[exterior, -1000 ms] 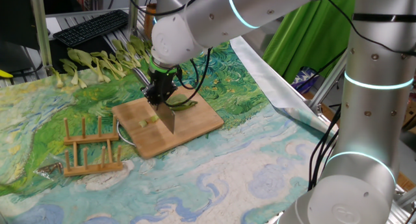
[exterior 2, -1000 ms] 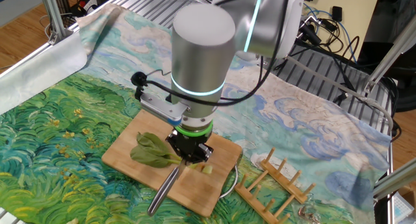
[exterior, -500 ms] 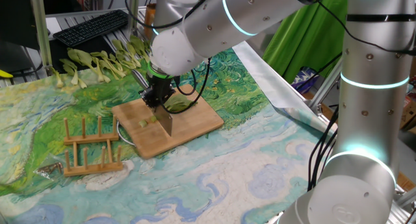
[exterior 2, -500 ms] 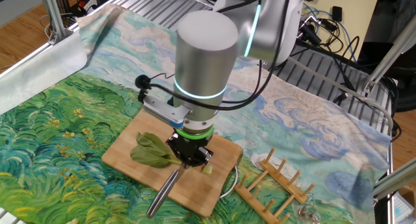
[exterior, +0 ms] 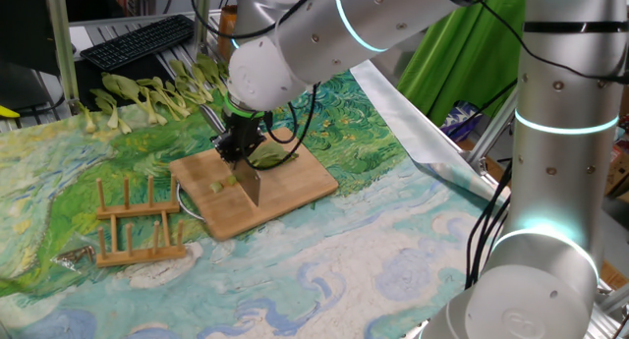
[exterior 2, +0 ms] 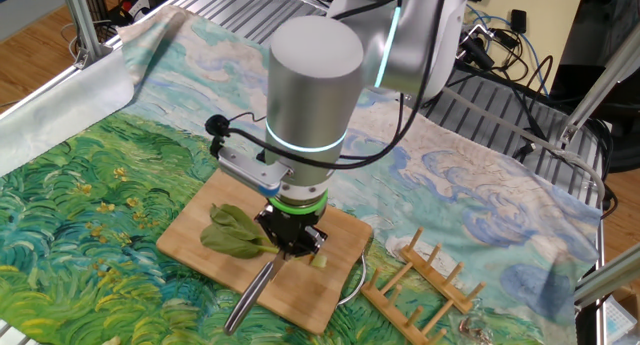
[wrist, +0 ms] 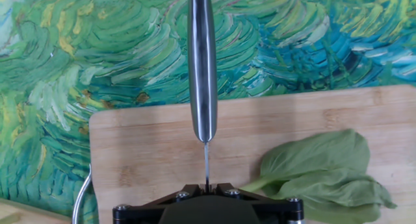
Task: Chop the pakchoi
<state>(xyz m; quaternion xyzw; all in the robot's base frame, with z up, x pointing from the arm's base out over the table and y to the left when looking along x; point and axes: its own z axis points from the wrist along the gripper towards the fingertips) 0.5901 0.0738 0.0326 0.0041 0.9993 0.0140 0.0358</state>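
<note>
My gripper (exterior: 239, 148) is shut on a knife and stands over the wooden cutting board (exterior: 295, 187). The blade (exterior: 250, 187) points down at the board. In the hand view the steel handle (wrist: 202, 62) runs straight away from my gripper (wrist: 207, 187). The pakchoi lies on the board as a leafy green part (wrist: 322, 175) just right of the blade, also visible as leaves (exterior 2: 232, 232) beside my gripper (exterior 2: 290, 239). Small pale cut pieces (exterior: 225, 184) lie on the other side of the blade, one of them (exterior 2: 319, 259) close to the fingers.
A wooden dish rack (exterior: 138, 221) stands next to the board, seen too in the other fixed view (exterior 2: 425, 285). Several whole uncut greens (exterior: 147, 93) lie at the back of the painted cloth, near a keyboard (exterior: 138, 39). A thin metal loop (exterior 2: 352, 285) sticks out at the board's edge.
The arm has moved slightly down over the board, taking the knife a little lower. The grip on the knife is unchanged.
</note>
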